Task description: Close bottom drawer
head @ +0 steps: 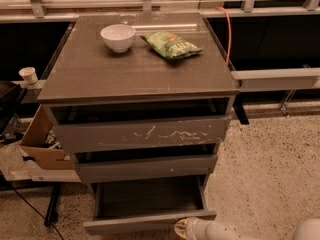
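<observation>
The bottom drawer (150, 221) is the lowest of three grey-brown drawers in a cabinet. It stands pulled well out, showing its dark shallow box, with its low plain front panel near the bottom of the view. My gripper (184, 228) is at the bottom edge, just right of centre, right at the drawer's front panel near its right end. Only the tip and the white arm behind it show. Above are the middle drawer (147, 166) and the tall top drawer with white scratches (142, 133), both slightly open.
On the cabinet top (90, 74) sit a white bowl (118, 37) and a green snack bag (171, 44). A cardboard box (42, 146) and a paper cup (28, 75) are at the left. Speckled floor (270, 169) lies to the right.
</observation>
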`<state>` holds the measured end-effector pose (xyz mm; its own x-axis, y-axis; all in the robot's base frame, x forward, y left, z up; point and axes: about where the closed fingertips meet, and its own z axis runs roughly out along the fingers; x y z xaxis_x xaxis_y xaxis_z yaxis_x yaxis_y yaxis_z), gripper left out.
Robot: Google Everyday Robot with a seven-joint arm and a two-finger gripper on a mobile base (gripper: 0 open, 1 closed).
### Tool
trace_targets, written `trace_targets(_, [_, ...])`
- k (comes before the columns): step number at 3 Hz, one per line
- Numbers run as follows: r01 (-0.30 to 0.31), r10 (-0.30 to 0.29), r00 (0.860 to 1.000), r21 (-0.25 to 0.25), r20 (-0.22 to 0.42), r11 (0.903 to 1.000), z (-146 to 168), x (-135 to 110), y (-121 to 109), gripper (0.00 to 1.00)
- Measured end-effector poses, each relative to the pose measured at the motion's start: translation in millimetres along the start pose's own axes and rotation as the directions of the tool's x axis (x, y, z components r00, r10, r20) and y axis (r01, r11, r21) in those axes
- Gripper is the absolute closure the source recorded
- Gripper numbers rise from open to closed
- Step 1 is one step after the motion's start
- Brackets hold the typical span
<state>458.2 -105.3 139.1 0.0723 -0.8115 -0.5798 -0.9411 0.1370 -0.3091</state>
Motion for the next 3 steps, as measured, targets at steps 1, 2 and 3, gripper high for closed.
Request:
trace_targets(1, [0.01,-0.01,1.0,0.007,-0.016,0.9999,9.9,3.6,-10.1,1.0])
trace_targets(2, [0.021,-0.021,1.0,0.01,-0.023,0.9997,20.0,2.4,-20.7,1.0])
trace_targets(3, [0.037,-0.036,0.999,0.015,-0.027,0.9992,28.6,-1.8,-32.3,1.0])
